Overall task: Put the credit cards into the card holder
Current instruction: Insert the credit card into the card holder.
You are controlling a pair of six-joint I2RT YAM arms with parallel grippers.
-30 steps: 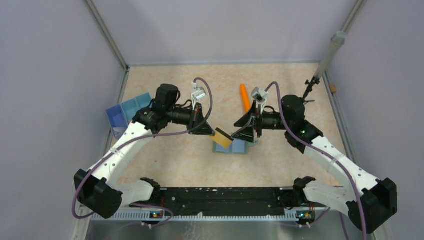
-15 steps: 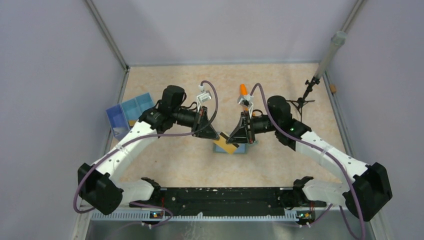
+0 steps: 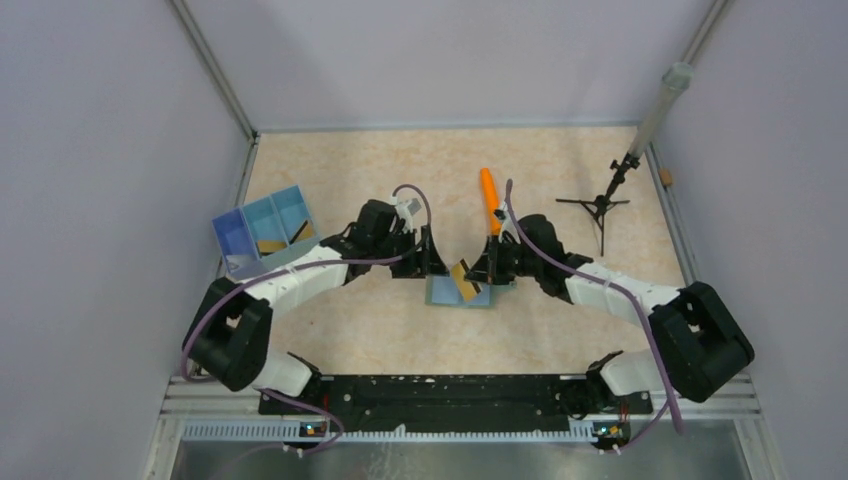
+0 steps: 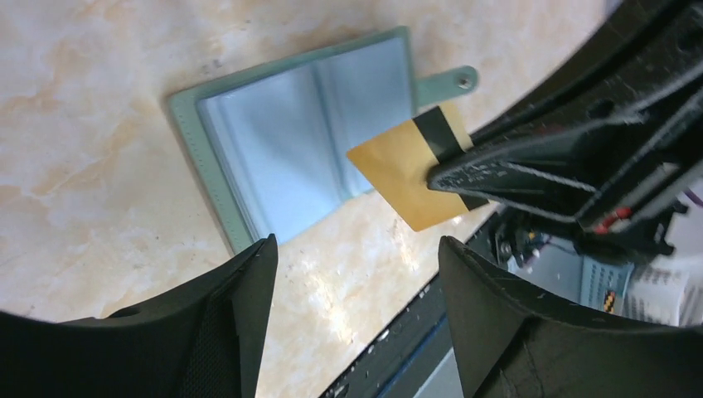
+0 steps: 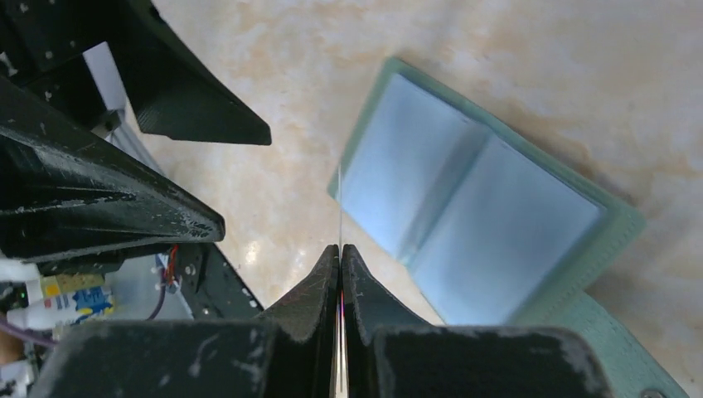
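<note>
The card holder [image 3: 446,294] lies open on the table, grey-green outside and pale blue inside [image 4: 290,141] [image 5: 472,207]. Just above its right half my right gripper [image 3: 478,277] [image 5: 341,247] is shut on a gold credit card [image 3: 463,280] [image 4: 406,174] with a dark stripe. That card shows edge-on [image 5: 340,207] in the right wrist view. My left gripper [image 3: 430,266] [image 4: 356,315] stands open at the holder's left edge, nothing between its fingers [image 4: 240,307]. Another gold card [image 3: 270,245] lies in the blue tray.
A blue three-compartment tray [image 3: 240,238] stands at the left. An orange cylinder [image 3: 489,195] lies behind the grippers. A small black tripod [image 3: 598,205] stands at the back right. The two grippers are close together over the holder.
The card passed from my left gripper to my right: the right shut on it and the left opened and let go. Both arms dropped lower over the open holder.
</note>
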